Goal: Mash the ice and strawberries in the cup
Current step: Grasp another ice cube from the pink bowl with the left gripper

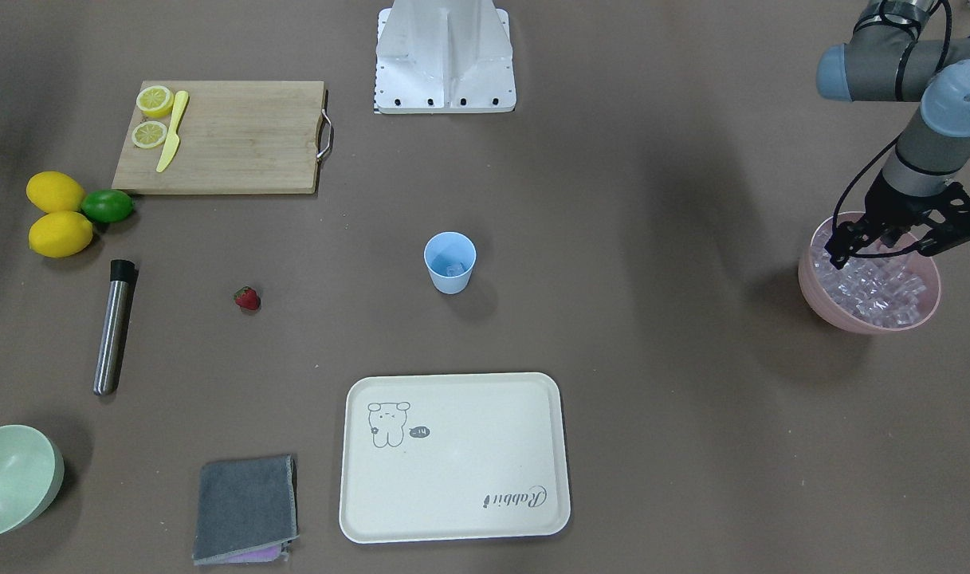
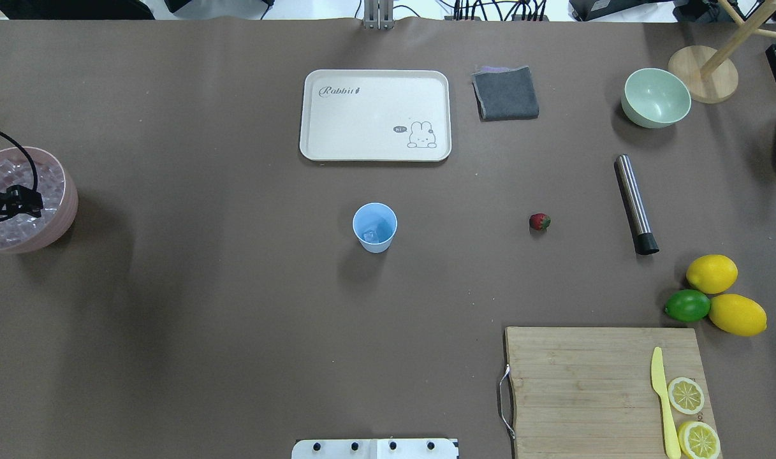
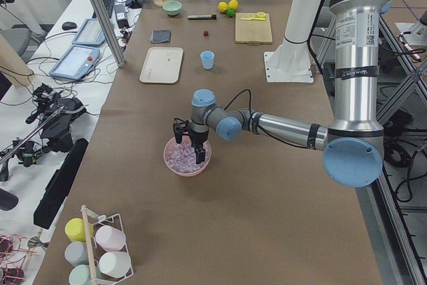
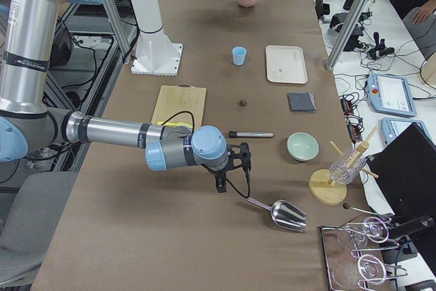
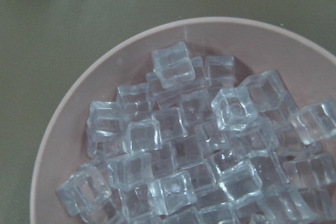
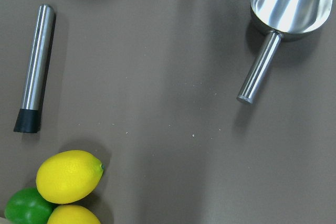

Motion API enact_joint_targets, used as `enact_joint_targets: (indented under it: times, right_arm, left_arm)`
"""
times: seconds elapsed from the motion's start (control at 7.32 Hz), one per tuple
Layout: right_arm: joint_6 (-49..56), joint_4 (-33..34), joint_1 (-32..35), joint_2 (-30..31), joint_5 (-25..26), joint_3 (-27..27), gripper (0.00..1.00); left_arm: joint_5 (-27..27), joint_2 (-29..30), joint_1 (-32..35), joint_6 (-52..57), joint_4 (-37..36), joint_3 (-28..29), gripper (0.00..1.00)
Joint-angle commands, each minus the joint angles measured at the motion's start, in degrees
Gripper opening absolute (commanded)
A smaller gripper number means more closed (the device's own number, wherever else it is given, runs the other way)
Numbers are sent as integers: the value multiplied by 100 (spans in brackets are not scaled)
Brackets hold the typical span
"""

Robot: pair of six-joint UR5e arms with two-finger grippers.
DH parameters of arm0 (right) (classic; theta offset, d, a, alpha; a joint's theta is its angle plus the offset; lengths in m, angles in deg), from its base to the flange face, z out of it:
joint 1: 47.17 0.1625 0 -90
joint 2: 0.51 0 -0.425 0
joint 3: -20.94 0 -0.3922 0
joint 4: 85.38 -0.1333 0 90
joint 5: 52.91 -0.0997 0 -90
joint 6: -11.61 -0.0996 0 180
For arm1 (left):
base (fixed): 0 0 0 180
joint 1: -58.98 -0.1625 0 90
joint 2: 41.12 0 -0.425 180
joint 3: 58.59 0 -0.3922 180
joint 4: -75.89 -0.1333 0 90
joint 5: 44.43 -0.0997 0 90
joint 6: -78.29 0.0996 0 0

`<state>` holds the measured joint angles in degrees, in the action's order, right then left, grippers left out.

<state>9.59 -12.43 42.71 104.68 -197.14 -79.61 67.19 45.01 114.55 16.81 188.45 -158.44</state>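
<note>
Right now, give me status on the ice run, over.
Left gripper over pink bowl of ice, jaws open. Right gripper: jaws open. Cup holds ice; strawberry on table. Bare table between bowl and cup.

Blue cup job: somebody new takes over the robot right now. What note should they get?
Left tool: open, over the pink bowl of ice.
Right tool: hangs near the scoop; open.
Cup: upright mid-table, at least one cube inside.
Strawberry: on the table, not in the cup.
To do: strawberry in, maybe more ice, then mash; the steel rod lies untouched.
</note>
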Motion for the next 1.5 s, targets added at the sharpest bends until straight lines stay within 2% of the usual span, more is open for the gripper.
enact_joint_targets:
  times: [0.0, 0.14, 0.27, 0.55, 0.68, 1.23, 1.37]
  right_arm:
    - [0, 0, 3, 10, -17, 9, 100]
    - [9, 0, 3, 19, -35, 0, 100]
    - [9, 0, 3, 28, -35, 9, 100]
    - [0, 0, 38, 45, -114, 0, 100]
    - [9, 0, 99, 71, -236, 0, 100]
    - [0, 18, 127, 80, -246, -9, 100]
    - [0, 18, 126, 80, -246, 0, 100]
  left_arm:
    - [0, 0, -37, -31, 160, 106, 97]
    - [0, 8, -37, -48, 161, 107, 97]
    - [0, 0, -37, -57, 161, 107, 91]
    - [-9, 0, -37, -92, 161, 107, 46]
    - [-78, -9, -37, -92, 153, 98, 0]
    - [-35, -18, 50, 109, -225, -297, 0]
    - [148, -9, 129, 293, -243, -358, 0]
